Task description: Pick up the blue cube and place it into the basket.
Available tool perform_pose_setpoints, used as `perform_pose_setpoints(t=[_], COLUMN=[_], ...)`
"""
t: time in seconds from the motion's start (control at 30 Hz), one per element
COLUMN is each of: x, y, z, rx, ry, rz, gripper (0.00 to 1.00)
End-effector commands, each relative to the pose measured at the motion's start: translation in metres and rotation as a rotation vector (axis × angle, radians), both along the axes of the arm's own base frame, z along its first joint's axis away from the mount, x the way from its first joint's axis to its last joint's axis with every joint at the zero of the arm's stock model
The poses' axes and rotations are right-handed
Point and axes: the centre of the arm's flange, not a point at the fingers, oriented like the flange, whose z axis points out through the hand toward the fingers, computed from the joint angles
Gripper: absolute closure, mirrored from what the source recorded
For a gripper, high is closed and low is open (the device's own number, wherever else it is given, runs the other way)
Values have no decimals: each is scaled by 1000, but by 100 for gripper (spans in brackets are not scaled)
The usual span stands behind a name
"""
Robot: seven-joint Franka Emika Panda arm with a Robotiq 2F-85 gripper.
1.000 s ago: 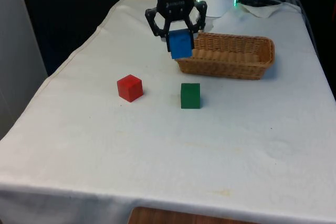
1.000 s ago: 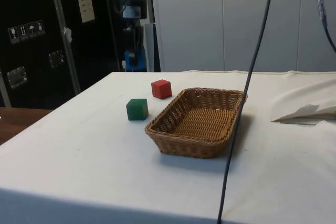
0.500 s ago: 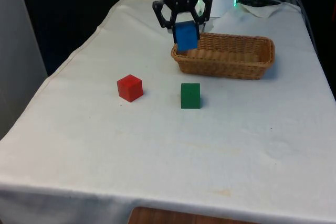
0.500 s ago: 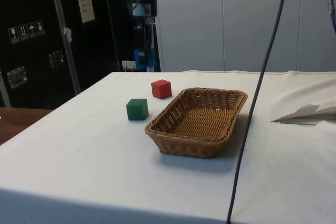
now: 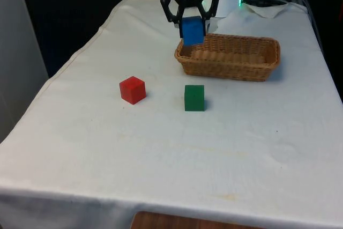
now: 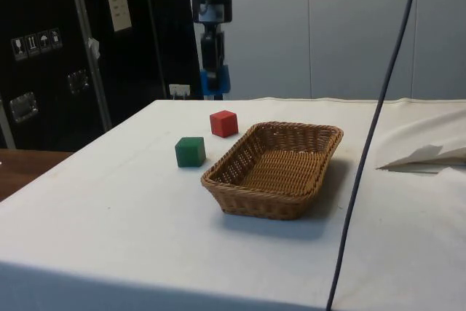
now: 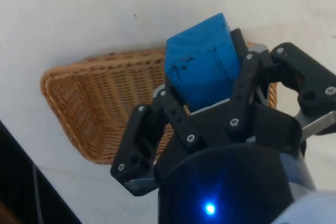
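The blue cube (image 5: pixel 192 30) is up in the air, nearly level, its bottom face roughly square to the table. It is a cube, with no long axis to speak of. From the wrist view the cube (image 7: pixel 202 61) shows two faces and an edge turned outward, with small dark scuffs on one face.

The gripper (image 5: pixel 191 24) has it pinched, fingers closed on opposite faces, and nothing else touches the block. In the side view the gripper (image 6: pixel 215 78) hangs well above the cloth with the cube (image 6: pixel 217 80) at its tip.

Taking the front view as a clock face, the cube hovers at about twelve o'clock, in front of the near-left corner of the wicker basket (image 5: pixel 268 63), not yet over it. The basket (image 6: pixel 226 187) sits on the white-clothed table (image 5: pixel 161 159), and its weave shows under the cube in the wrist view (image 7: pixel 79 114).

Down at about seven o'clock of the basket lies the green cube (image 5: pixel 194 97), near its front wall but apart from it. The red cube (image 5: pixel 132 89) lies further out at about eight o'clock, well apart from the basket. Both rest flat on the cloth, below the held block, and neither stands between it and the basket.
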Motion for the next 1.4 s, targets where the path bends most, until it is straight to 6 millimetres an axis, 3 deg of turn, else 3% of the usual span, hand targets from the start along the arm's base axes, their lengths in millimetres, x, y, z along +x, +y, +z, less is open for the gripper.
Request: perform_pose_setpoints(t=[0.0, 0.83, 1.37], x=[-2, -52, -86], y=[1, 23, 51], z=[0, -1, -26], rx=[-3, -57, -57], ry=[-1, -75, -104], rz=[0, 21, 41], gripper=[100, 100, 100])
